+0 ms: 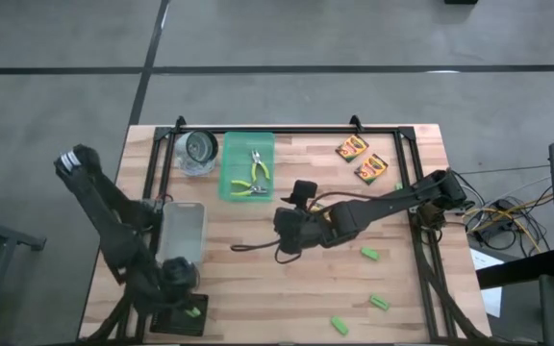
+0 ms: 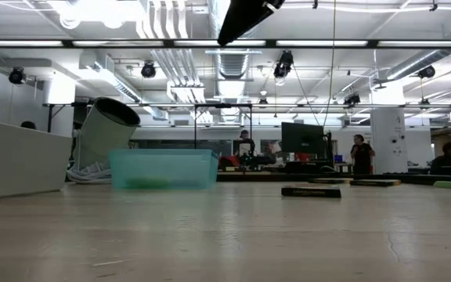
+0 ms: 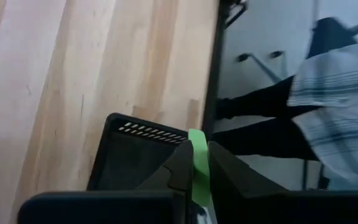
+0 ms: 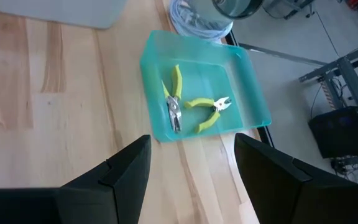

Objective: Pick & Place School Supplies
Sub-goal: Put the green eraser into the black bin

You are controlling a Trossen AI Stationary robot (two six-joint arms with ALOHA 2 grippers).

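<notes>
While your right gripper (image 1: 291, 234) hangs over mid-table w/ jaws spread and nothing betw. them, here is your stock:

- Teal tray (image 1: 229, 168): just ahead of the right gripper, toward the table's far edge. Holds both pliers (image 4: 174, 102) (image 4: 209, 111), yellow-green handles, lying side by side, tips apart.
- Crayon boxes (image 1: 352, 147) (image 1: 371, 168): two, yellow-orange, lying flat and just beside each other, off to the right gripper's outer side near the far right corner. A third is partly hidden under your right arm.
- Green blocks: three loose on the table behind the right gripper, toward the near edge: one (image 1: 369, 254) near it, two more (image 1: 379, 302) (image 1: 339, 325) farther back.
- Left gripper (image 1: 183, 309): at the near left corner, clamped on a fourth green block (image 3: 198, 163), pinched edge-on betw. the fingers.
- Clear bin (image 1: 183, 231): just ahead of the left gripper.
- Cable spool (image 1: 198, 149): beside the tray, far left.
</notes>
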